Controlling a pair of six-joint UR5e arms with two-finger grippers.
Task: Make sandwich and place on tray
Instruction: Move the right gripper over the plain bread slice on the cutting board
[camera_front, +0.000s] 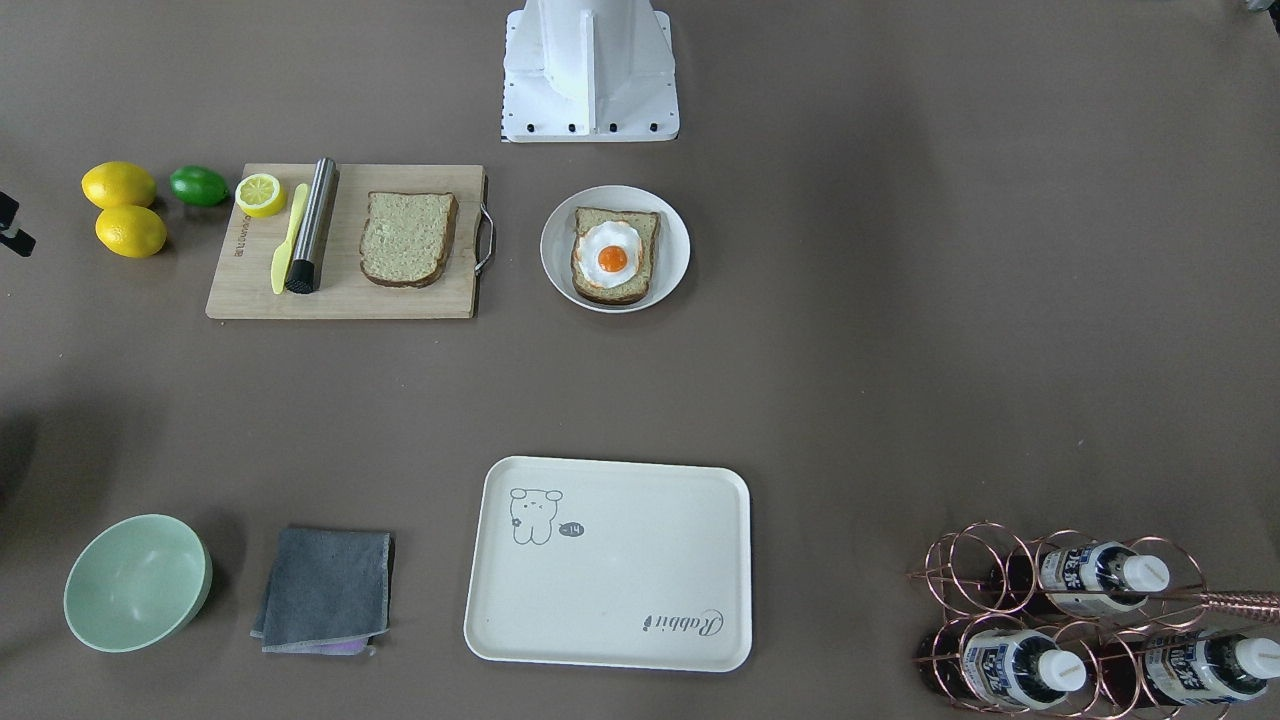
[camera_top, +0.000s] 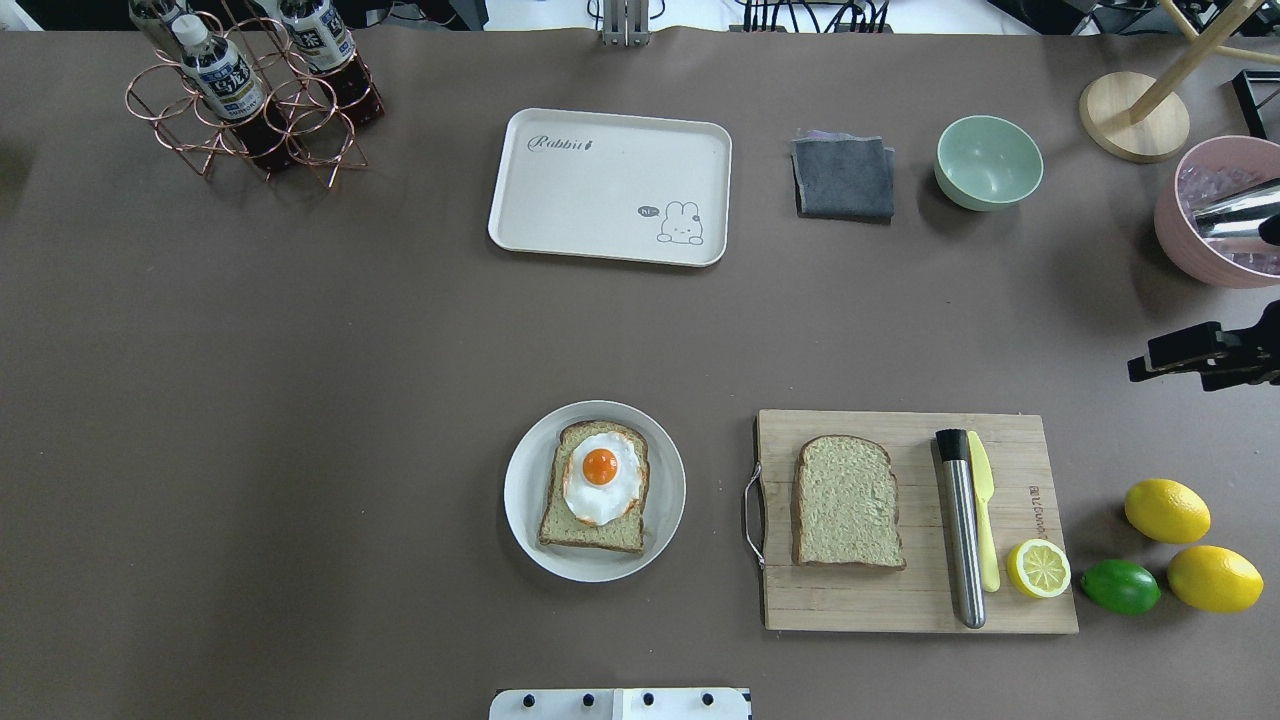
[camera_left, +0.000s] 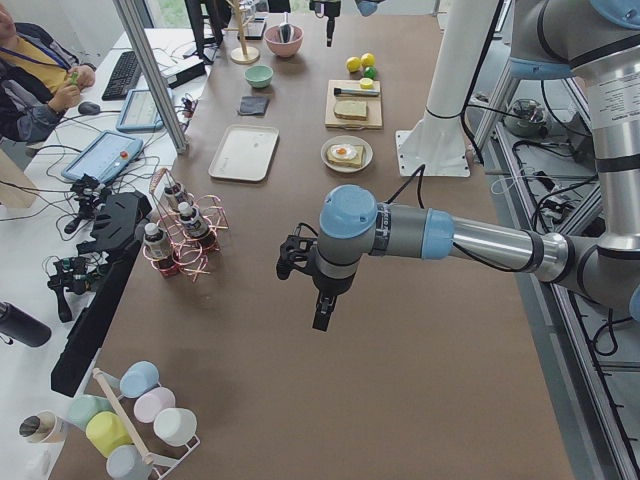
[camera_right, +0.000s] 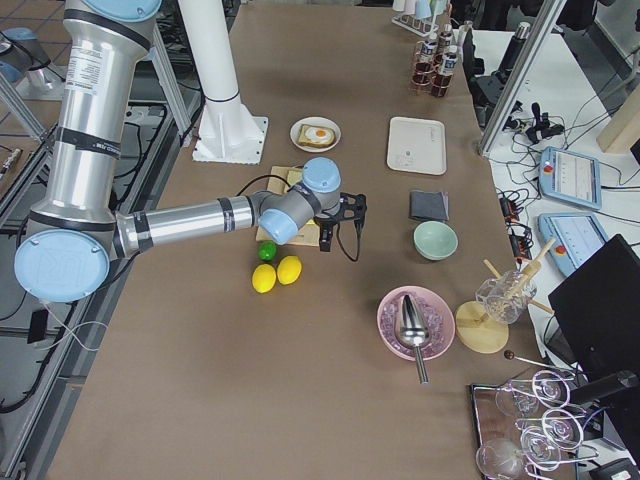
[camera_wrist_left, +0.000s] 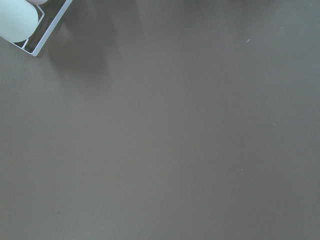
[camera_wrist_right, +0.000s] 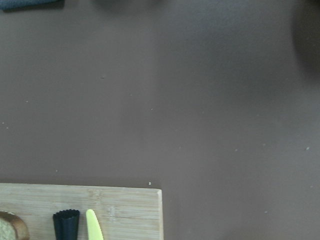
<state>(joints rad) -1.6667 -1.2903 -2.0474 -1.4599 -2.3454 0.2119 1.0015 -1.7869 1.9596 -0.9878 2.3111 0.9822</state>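
One bread slice topped with a fried egg (camera_top: 598, 470) lies on a white plate (camera_top: 525, 500) near the robot base. A second bare bread slice (camera_top: 847, 503) lies on the wooden cutting board (camera_top: 900, 600). The cream tray (camera_top: 600, 180) with "Rabbit" script sits empty across the table. My right gripper (camera_top: 1160, 365) hovers at the table's right edge beyond the board, fingers apart and empty; it also shows in the exterior right view (camera_right: 342, 248). My left gripper (camera_left: 318, 300) hangs over bare table far from the food, and I cannot tell whether it is open or shut.
On the board lie a steel cylinder (camera_top: 962, 530), a yellow knife (camera_top: 984, 520) and a lemon half (camera_top: 1038, 568). Two lemons (camera_top: 1166, 510) and a lime (camera_top: 1120, 586) sit beside it. A grey cloth (camera_top: 845, 178), green bowl (camera_top: 988, 162), bottle rack (camera_top: 250, 95) and pink bowl (camera_top: 1215, 215) stand at the far side.
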